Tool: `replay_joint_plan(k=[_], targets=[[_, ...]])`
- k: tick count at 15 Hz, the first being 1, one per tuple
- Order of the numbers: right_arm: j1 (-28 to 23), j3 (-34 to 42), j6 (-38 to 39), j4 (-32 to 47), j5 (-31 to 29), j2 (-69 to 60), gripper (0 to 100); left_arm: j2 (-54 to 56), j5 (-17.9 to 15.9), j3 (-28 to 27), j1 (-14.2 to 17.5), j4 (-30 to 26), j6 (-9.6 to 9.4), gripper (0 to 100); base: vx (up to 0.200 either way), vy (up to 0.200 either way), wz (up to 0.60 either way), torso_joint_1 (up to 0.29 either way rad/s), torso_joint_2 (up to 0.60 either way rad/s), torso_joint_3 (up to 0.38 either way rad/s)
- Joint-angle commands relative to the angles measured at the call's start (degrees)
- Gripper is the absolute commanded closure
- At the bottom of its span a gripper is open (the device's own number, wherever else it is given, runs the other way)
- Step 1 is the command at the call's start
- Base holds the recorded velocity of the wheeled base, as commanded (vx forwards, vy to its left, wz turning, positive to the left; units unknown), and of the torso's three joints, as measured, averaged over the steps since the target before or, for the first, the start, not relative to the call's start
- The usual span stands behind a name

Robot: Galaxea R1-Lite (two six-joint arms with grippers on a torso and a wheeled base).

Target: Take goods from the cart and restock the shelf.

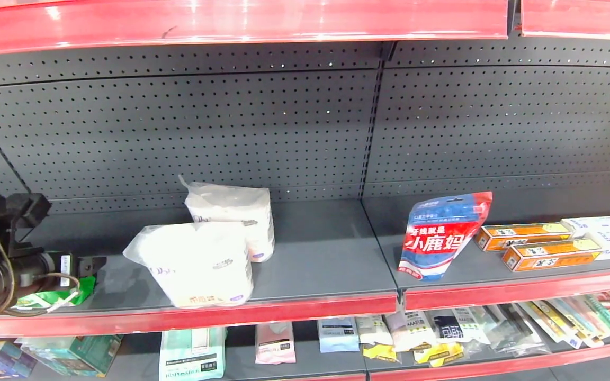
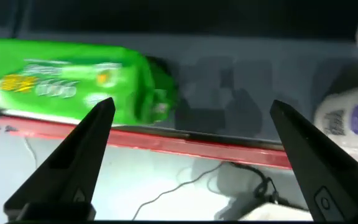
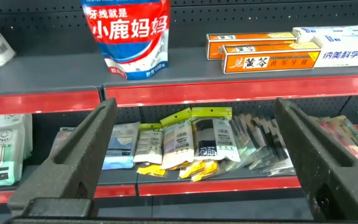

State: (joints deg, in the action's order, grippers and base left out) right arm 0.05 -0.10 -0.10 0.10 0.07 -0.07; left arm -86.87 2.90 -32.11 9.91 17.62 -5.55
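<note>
At nine o'clock on the shelf (image 1: 315,248), a green pack (image 2: 67,81) lies by the red lip (image 2: 166,138) beside the left hand (image 2: 192,104), fingers (image 2: 73,168) apart, which should probably withdraw level to avoid snagging it; right hand (image 3: 196,104) also apart, empty.

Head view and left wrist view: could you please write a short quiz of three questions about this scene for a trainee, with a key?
1. True or false: the blue, red and white standing pouch shares a bay of the grey metal shelf with the two white soft plastic packs.
2. How many long orange cardboard boxes lie to the pouch's right? A one, B two, C four.
3. Fill in: the flat green plastic pack lies on the shelf just beyond the ___ gripper, whose fingers are open.

Key: 1 false, the pouch stands in the right bay and the packs in the left; 2 B; 3 left.
</note>
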Motion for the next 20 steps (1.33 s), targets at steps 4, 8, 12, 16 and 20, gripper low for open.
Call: replay_joint_plan(k=[4,8,12,16,20], targets=[[0.04,0.01,0.01,-0.01,0.01,0.07,0,-3.31,-0.62,-0.41,-4.29,0.05,0.01,0,0.0,0.0,0.0,0.0,0.0,0.0],[0.04,0.01,0.01,-0.01,0.01,0.07,0,-4.54,-0.53,-0.85,-4.11,-0.04,0.1,0,0.0,0.0,0.0,0.0,0.0,0.0],[0.04,0.01,0.01,-0.01,0.01,0.07,0,-6.91,-0.53,-0.67,-4.11,-0.13,0.1,0,0.0,0.0,0.0,0.0,0.0,0.0],[0.04,0.01,0.01,-0.01,0.01,0.07,0,-10.34,-0.53,-0.94,-4.11,-0.04,0.27,0,0.0,0.0,0.0,0.0,0.0,0.0],[0.04,0.01,0.01,-0.01,0.01,0.07,0,-13.76,-0.53,-2.17,-4.02,0.23,0.36,0,0.0,0.0,0.0,0.0,0.0,0.0]])
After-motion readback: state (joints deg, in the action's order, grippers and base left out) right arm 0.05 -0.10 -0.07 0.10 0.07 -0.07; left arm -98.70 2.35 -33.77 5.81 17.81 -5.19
